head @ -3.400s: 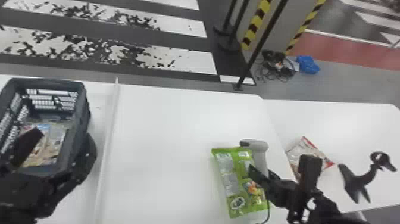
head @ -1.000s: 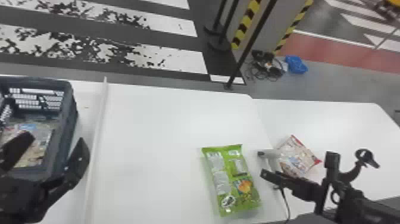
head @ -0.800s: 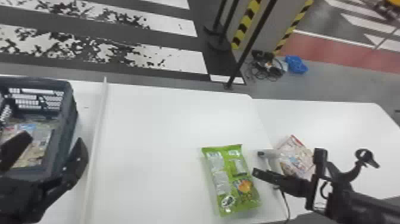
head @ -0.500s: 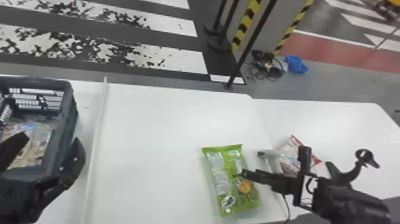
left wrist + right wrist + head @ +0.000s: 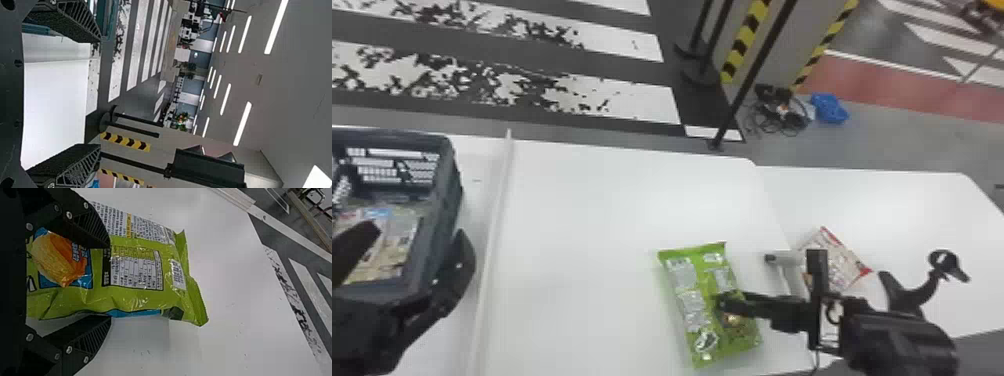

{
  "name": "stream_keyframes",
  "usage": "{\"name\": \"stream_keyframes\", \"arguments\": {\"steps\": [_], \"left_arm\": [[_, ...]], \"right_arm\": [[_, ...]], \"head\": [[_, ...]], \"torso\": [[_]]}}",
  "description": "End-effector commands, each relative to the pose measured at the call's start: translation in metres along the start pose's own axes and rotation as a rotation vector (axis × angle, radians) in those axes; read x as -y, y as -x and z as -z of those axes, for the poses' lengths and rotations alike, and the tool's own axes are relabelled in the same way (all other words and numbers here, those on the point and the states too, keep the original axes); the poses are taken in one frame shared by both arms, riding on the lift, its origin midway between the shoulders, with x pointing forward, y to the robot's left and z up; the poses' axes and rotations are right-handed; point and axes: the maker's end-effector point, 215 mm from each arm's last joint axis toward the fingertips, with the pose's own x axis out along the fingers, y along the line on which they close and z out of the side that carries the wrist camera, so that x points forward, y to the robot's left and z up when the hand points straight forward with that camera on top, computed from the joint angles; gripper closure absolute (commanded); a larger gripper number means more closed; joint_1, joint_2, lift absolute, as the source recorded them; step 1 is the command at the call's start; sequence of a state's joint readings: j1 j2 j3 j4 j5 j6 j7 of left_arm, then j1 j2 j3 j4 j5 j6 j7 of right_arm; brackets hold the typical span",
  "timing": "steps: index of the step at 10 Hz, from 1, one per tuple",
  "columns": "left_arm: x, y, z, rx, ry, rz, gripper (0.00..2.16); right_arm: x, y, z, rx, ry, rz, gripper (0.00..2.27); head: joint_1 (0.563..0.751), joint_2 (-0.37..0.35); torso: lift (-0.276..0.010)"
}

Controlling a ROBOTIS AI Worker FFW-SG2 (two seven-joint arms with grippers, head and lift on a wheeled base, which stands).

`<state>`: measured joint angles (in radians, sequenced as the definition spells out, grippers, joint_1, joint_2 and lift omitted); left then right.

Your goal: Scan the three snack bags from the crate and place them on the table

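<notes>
While the left gripper (image 5: 416, 233) gapes wide at the crate (image 5: 443, 200), the right gripper (image 5: 727, 302), also wide, is over the green bag (image 5: 688, 287), text panels (image 5: 135, 268) up, by the table's (image 5: 592, 225) near right corner.

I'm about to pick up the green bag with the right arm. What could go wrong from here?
The right end effector is open, with one finger overlapping the printed face of the green bag. Closing from there might crease the bag or push it away rather than grip it.

The scanner and its cord lie close to that arm, so a sideways move could knock or snag them.
</notes>
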<state>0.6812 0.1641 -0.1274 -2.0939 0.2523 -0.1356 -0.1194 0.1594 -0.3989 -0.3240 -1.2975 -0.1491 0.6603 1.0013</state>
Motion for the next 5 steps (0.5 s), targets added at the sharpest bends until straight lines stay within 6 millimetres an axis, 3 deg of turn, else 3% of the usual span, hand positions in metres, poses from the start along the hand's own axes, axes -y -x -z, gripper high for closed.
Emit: {"name": "stream_keyframes", "arguments": {"steps": [1, 5], "left_arm": [[-0.0009, 0.0003, 0.0016, -0.003, 0.001, -0.002, 0.04], [-0.0019, 0.0011, 0.0026, -0.004, 0.005, -0.003, 0.04]], "right_arm": [[-0.0065, -0.0025, -0.0059, 0.016, 0.032, -0.024, 1.93], [-0.0084, -0.0023, -0.0012, 0.026, 0.029, -0.019, 2.11]], "head": [[0.695, -0.35], [0.695, -0.337]], "torso": [[-0.036], [-0.036]]}}
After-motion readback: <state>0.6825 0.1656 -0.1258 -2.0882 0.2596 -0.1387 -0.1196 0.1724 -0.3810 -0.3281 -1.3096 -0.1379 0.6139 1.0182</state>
